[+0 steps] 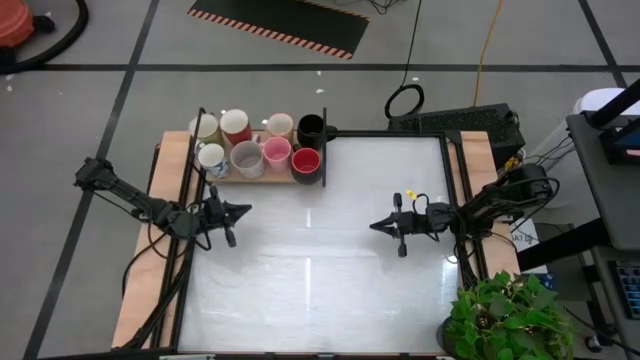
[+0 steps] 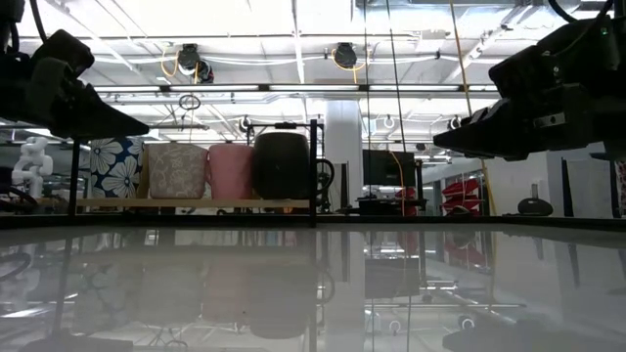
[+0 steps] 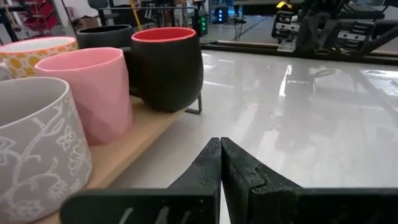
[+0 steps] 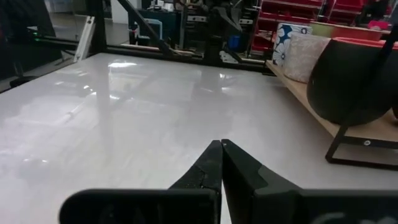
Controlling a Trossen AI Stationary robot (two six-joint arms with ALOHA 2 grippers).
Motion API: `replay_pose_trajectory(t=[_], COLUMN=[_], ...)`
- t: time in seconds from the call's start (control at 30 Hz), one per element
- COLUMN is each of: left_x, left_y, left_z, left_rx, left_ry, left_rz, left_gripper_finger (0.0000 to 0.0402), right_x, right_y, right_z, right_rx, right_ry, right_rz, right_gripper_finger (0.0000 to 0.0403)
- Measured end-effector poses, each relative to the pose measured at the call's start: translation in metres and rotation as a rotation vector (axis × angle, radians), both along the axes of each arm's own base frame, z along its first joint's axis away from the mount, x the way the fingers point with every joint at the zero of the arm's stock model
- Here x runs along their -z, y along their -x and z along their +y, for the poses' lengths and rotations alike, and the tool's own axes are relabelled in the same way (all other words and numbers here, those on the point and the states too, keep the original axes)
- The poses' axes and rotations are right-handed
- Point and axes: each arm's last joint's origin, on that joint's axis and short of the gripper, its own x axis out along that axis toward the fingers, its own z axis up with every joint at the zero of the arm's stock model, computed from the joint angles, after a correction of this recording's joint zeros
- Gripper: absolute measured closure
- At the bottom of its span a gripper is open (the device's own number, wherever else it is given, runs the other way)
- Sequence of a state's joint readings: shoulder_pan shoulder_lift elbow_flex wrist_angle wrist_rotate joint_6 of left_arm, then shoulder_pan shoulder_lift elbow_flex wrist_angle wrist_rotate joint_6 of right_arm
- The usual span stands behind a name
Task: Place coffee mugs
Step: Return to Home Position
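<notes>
Eight coffee mugs stand upright in two rows of four on a wooden shelf. In the high view the shelf sits at the 11 o'clock corner of the worktop.

The row nearer the worktop's middle runs from the outer end inward:
- a white mug with blue flowers
- a grey mug with a pale vine pattern
- a pink mug
- a black mug with a red inside

The row behind it runs the same way:
- a cream mug
- a red-and-white mug
- a pale mug with orange-yellow dots
- an all-black mug

The mugs are packed side by side. Whether neighbours touch cannot be told.

The left pincer hangs over the worktop's 9 o'clock side with its tips aimed toward 3 o'clock. The shelf lies at about its 12 o'clock. Its two fingers are pressed together along their length and hold nothing.

The right pincer hangs over the 3 o'clock side, aimed toward 9 o'clock, well apart from the left one. The shelf is off at about its 10 o'clock. Its fingers also meet with no gap and are empty.

In the low view both pincers are clear above the glossy surface.
</notes>
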State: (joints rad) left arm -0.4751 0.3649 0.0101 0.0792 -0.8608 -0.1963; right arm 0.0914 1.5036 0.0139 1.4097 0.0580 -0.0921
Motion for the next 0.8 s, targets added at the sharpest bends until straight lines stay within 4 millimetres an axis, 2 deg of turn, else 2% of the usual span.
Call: replay_pose_trajectory(t=[0.13, 0.3, 0.5, 0.63, 0.8], left_x=[0.000, -0.006, -0.011, -0.011, -0.010], left_y=[0.000, -0.001, -0.002, -0.002, -0.002], left_z=[0.000, -0.001, -0.002, -0.002, -0.002], left_rx=[0.002, 0.010, 0.056, 0.049, 0.047], left_ry=[-0.008, 0.013, -0.063, -0.094, -0.077], left_rz=[0.003, -0.051, -0.059, -0.048, -0.049], left_gripper_finger=[0.0396, 0.0396, 0.0396, 0.0396, 0.0396], right_x=[-0.002, -0.010, -0.027, -0.034, -0.032], right_y=[0.001, 0.004, 0.012, 0.019, 0.030], right_z=[0.001, 0.011, 0.029, 0.038, 0.051], right_rx=[0.085, 0.168, 0.141, 0.128, 0.110], right_ry=[0.019, 0.098, 0.143, 0.109, 0.010], right_rz=[-0.016, -0.061, -0.162, -0.179, -0.111], right_gripper_finger=[0.0403, 0.0403, 0.0403, 0.0403, 0.0403])
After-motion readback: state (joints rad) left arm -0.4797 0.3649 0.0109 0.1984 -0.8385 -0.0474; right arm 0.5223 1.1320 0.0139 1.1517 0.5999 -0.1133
